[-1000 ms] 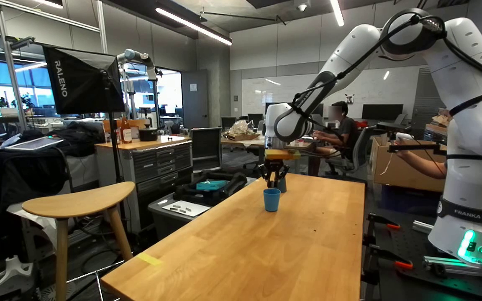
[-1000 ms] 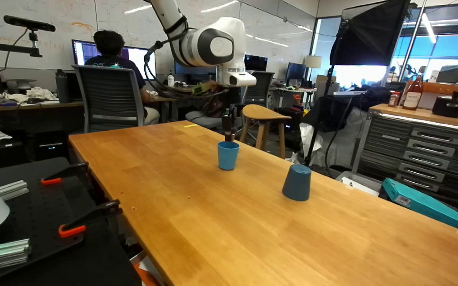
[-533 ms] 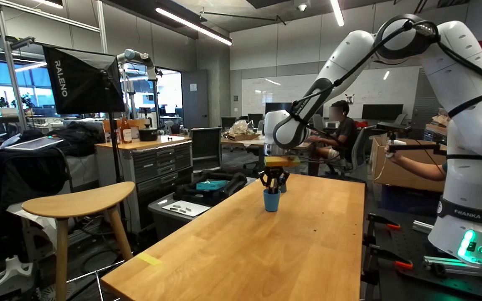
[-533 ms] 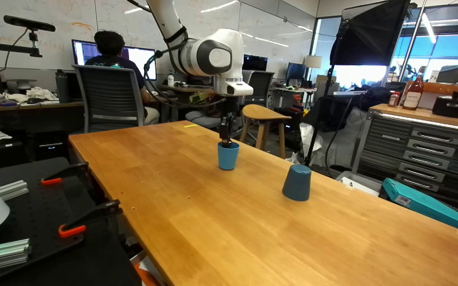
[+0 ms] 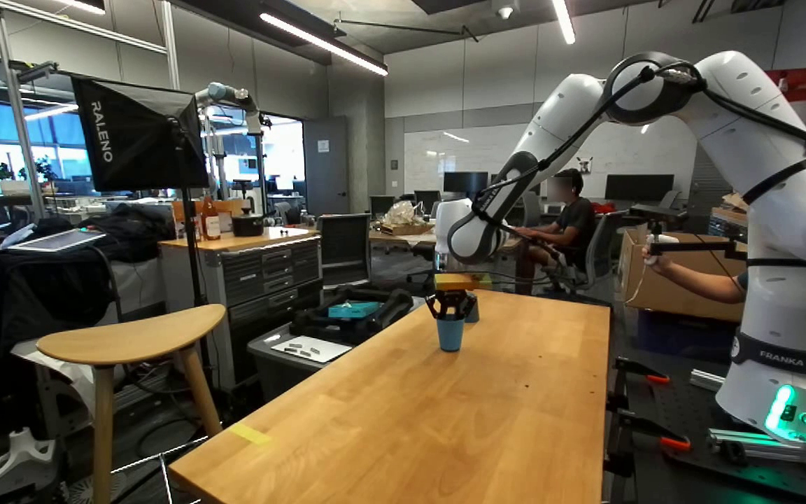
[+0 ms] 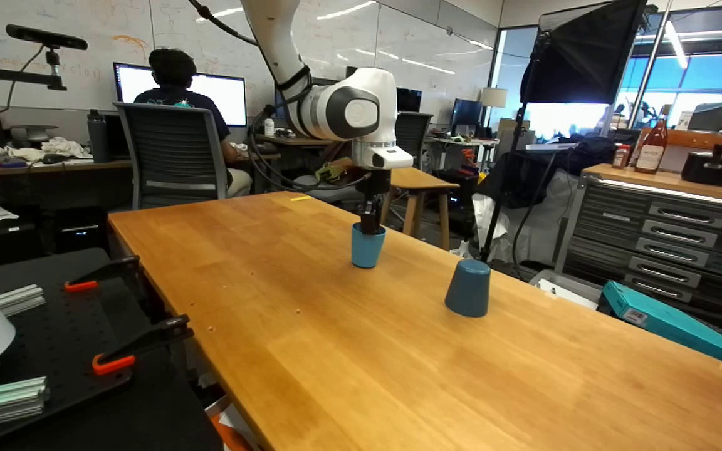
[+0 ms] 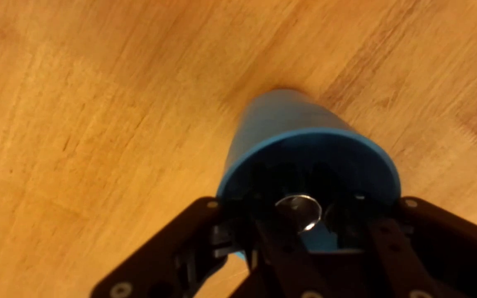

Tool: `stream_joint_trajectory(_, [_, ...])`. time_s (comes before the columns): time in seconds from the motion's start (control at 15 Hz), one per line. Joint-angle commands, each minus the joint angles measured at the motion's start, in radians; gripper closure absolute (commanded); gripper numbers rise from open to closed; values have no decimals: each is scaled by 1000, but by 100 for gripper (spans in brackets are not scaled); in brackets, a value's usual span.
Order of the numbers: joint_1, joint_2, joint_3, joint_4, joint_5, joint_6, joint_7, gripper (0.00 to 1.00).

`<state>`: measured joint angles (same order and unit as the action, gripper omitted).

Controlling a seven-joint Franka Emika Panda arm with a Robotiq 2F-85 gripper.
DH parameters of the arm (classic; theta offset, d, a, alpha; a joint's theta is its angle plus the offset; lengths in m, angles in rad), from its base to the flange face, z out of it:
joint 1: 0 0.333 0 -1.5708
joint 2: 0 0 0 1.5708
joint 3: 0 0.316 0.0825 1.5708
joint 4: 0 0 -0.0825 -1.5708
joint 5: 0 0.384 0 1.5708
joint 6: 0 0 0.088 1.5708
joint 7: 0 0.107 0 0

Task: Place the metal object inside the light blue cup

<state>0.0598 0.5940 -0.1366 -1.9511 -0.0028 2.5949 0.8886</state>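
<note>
In an exterior view, the gripper [image 5: 450, 317] reached into the blue cup [image 5: 450, 337] on a wooden table [image 5: 410, 420]. In an exterior view, a whiteboard [image 6: 173, 28] hung behind. The wrist view showed a metal object [image 7: 298, 213] inside; whether the gripper clamped it was unclear.

Dark blue cup [image 6: 468, 291] sitting upside down on the table [image 6: 348, 357], plus a yellow strip [image 5: 250, 434] near one corner. Wooden stool [image 5: 133, 334] right by the table, black softbox [image 5: 138, 136] with RALENO on the side, somebody [image 6: 173, 70] parked at a monitor [image 6: 222, 94], and a bottle [image 6: 652, 149] on top of the drawer cabinet [image 6: 665, 225].
</note>
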Motion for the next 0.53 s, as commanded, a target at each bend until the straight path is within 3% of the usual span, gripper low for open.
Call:
stream_joint_trajectory(0.0, [-11,65,-5,103,37,-28,-23,37])
stream_joint_trajectory(0.2, [-29,59,3,134,55,-49,-43,31])
stream_joint_trajectory(0.27, [-8,11,-1,72,46,-29,-31,80])
stream_joint_trajectory(0.33, [-7,-1,1,65,48,-27,-33,81])
stream_joint_trajectory(0.47, [-10,-29,13,48,61,-35,-38,93])
